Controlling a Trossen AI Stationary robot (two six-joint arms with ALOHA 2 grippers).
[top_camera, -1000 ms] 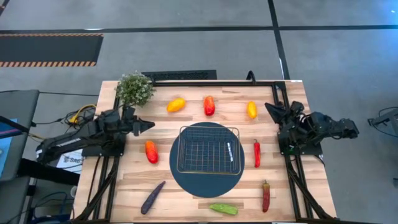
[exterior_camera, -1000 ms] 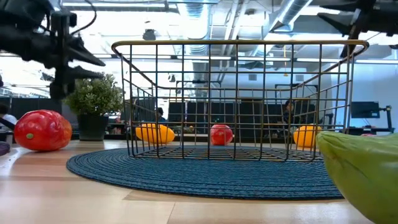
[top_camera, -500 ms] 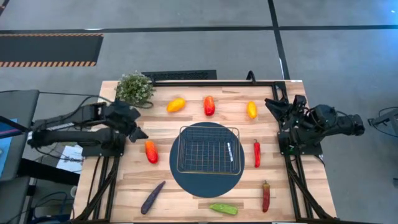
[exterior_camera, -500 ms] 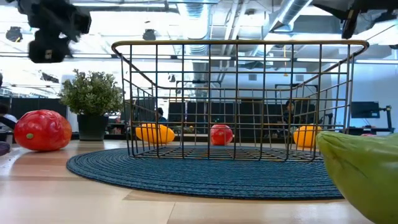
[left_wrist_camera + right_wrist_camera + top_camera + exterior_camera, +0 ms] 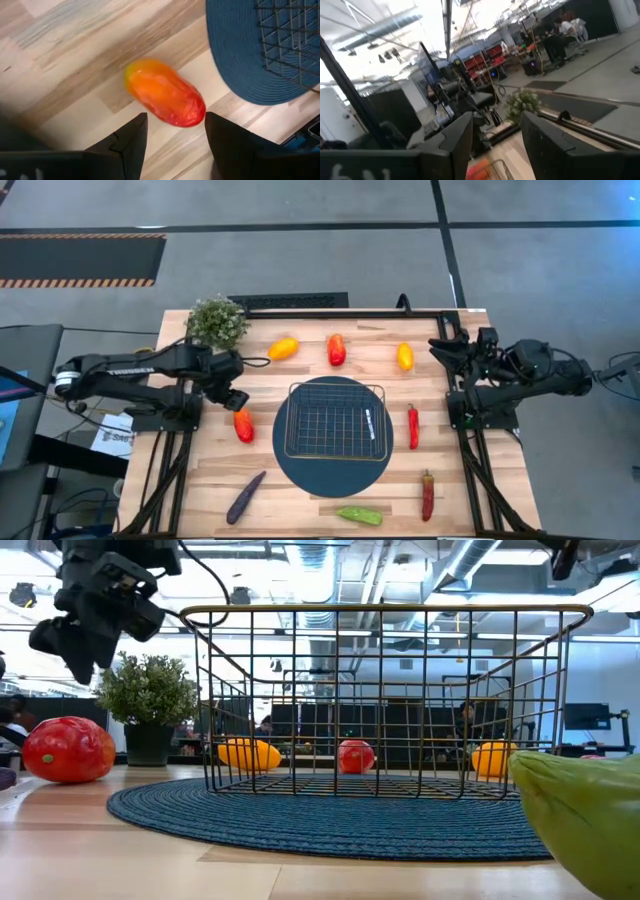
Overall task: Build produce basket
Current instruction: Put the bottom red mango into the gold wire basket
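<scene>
The left gripper hung in the left-centre of the overhead frame, pointed down right above the red-orange pepper, and its fingers stood apart with nothing between them. From the wrist camera that pepper lay on the bare wood, framed between the two dark fingertips, clear of both, just beside the edge of the round blue mat.

The wire basket sat in the middle of the frame on that dark mat, its white tag toward the right wall, and no produce was in it. In the level view the basket filled the centre, with the left gripper high at the upper left.

The rest of the produce lay scattered around the mat: an orange pepper, a red pepper and a yellow pepper along the top of the table; a slim red chili to the right of the basket; another red chili at lower right; a green pepper at the bottom; a dark purple vegetable at lower left. The potted plant stood at upper left.

The right gripper waited at the upper right edge of the table, raised, fingers parted and holding nothing.
</scene>
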